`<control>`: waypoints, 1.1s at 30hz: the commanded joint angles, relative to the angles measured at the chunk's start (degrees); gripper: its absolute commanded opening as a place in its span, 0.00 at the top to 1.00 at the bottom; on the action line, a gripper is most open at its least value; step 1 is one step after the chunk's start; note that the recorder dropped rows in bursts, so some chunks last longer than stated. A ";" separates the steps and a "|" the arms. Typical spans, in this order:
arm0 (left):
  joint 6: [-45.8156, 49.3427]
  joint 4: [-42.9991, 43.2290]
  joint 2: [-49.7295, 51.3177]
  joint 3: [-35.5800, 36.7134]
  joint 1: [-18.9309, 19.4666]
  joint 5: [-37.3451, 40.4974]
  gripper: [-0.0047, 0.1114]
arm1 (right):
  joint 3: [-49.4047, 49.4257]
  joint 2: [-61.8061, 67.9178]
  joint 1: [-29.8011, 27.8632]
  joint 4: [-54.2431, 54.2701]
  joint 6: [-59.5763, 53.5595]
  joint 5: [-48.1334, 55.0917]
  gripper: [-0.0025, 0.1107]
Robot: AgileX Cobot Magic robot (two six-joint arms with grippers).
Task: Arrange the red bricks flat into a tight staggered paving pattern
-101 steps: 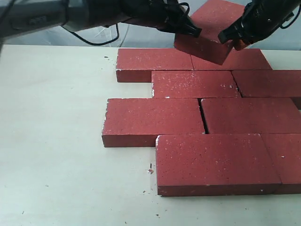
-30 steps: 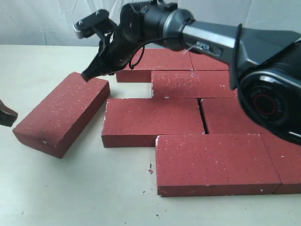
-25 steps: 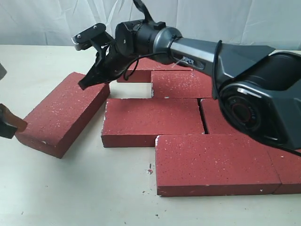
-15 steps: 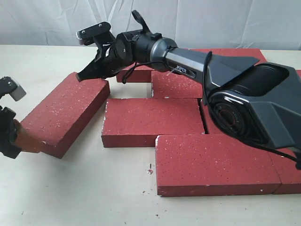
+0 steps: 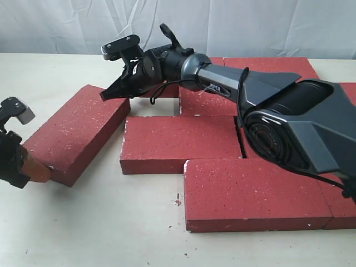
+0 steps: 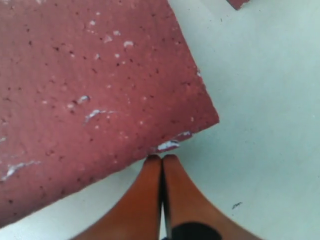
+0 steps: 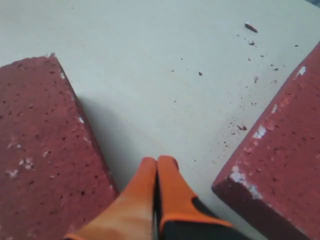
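Starting with the red bricks (image 5: 181,142): how are they lying? (K.)

Most are lying flat in staggered rows on the right part of the pale table (image 5: 83,233), edges touching or nearly so. A thin dark gap is showing between two in the second row from the front. One loose brick (image 5: 75,133) is sitting to the left, flat but turned diagonally, its far corner coming near the rows without closing on them. (M.)

What is the left gripper (image 5: 45,172) doing? (K.)

It is sitting low at the near end of the loose brick. Its wrist view is showing the orange fingertips (image 6: 149,172) pressed together with no gap, carrying nothing. The tips are touching the brick's edge beside a white-chipped corner. (M.)

And the right gripper (image 5: 105,94)? (K.)

It is reaching across the middle from the right, its arm passing over the back rows, the tip ending at the loose brick's far corner. Its wrist view is showing the orange fingers (image 7: 172,182) lying flat against each other, gripping nothing. They are pointing at a bare strip of table, with the loose brick's side on one hand and the chipped corner of a laid brick (image 7: 280,160) on the other. Which laid brick that is, I cannot tell, and I cannot tell whether the fingers are touching the loose brick or only sitting just beside it. (M.)
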 commanded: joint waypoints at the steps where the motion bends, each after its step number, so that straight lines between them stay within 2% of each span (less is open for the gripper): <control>1: 0.19 -1.69 0.23 -0.23 0.08 -5.28 0.96 | -0.35 -0.75 -0.26 -0.42 0.21 1.40 0.99; 6: 0.42 -4.56 0.23 -0.23 0.08 -16.20 0.96 | -0.35 -2.28 -0.26 -0.42 0.21 6.25 0.99; 11: 3.81 -9.37 0.23 -0.23 0.08 -22.18 0.96 | -0.35 -3.87 -0.26 0.01 -1.05 12.32 0.99; 19: 12.99 -24.04 0.23 -0.60 0.08 -31.35 0.96 | -0.35 -6.33 -0.18 6.85 -5.34 17.90 0.99; 33: 14.34 -26.96 5.08 -5.23 0.08 -31.24 0.96 | -0.35 -6.03 -0.18 8.10 -7.74 23.67 0.99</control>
